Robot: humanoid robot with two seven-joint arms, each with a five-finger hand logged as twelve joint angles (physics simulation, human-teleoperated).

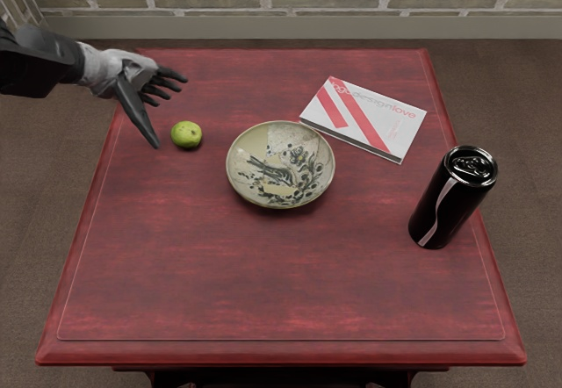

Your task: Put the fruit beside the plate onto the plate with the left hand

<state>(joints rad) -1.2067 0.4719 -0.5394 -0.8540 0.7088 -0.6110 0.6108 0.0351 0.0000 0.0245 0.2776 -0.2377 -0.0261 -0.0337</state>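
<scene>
The patterned ceramic plate (281, 165) sits on the dark red wooden table (263, 274). Just beside its left rim, not touching, lies the small round green fruit (186, 134). It is probably light, firm and apt to roll, so best gripped across its middle. Beyond, the grey-and-black left hand (133, 79) hovers, fingers spread, empty.

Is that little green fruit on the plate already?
Not yet. The green fruit lies on the table, left of the plate, a gap of bare wood between them. The left hand, fingers spread, holds nothing.

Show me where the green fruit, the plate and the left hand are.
green fruit (186, 134), head view, middle of its skin.
plate (234, 158), head view, left rim.
left hand (132, 78), head view, middle of the hand.
</scene>
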